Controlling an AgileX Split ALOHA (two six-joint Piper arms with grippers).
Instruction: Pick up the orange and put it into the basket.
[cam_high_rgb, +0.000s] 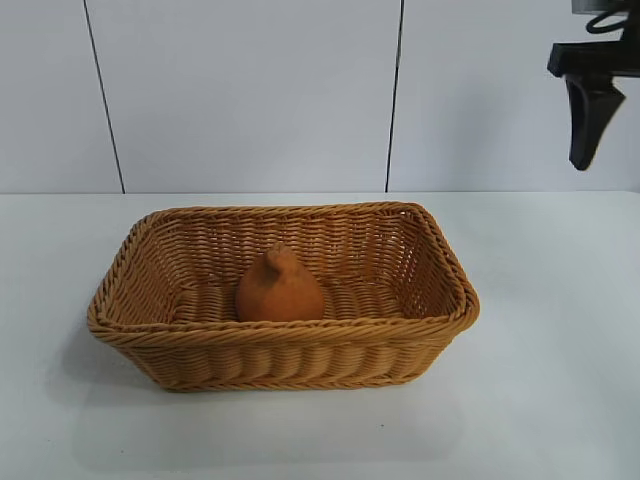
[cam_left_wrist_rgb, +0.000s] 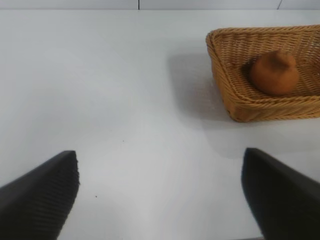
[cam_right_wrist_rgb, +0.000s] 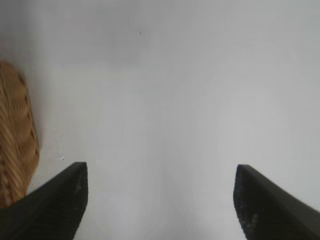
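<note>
Orange (cam_high_rgb: 279, 287) first: it sits inside the basket (cam_high_rgb: 140, 250), down on the woven floor, near the middle and a bit toward the front wall. Its pointy top sticks up and it leans on nothing but the bottom of the basket. No claw is touching it.

So the main job looks done to me. The fruit is in the basket, and nothing is left lying outside the basket on the white desk (cam_high_rgb: 560, 330).

Up high and well off to the right of the basket hangs the right claw (cam_high_rgb: 592, 120). It is far above the rim and points down at the bare desk beside the basket. Its own camera shows its two dark fingers (cam_right_wrist_rgb: 55, 205) standing wide apart with only white desk between them, and just an edge of the basket off to one side. It holds nothing.

The left claw (cam_left_wrist_rgb: 160, 195) waits well away from the basket on the other side, high over the desk. Its fingers are spread wide too, and they are empty. From there you can see the basket and the orange resting in it.

What is left, I think, is only for the right arm to go back to its resting place.
</note>
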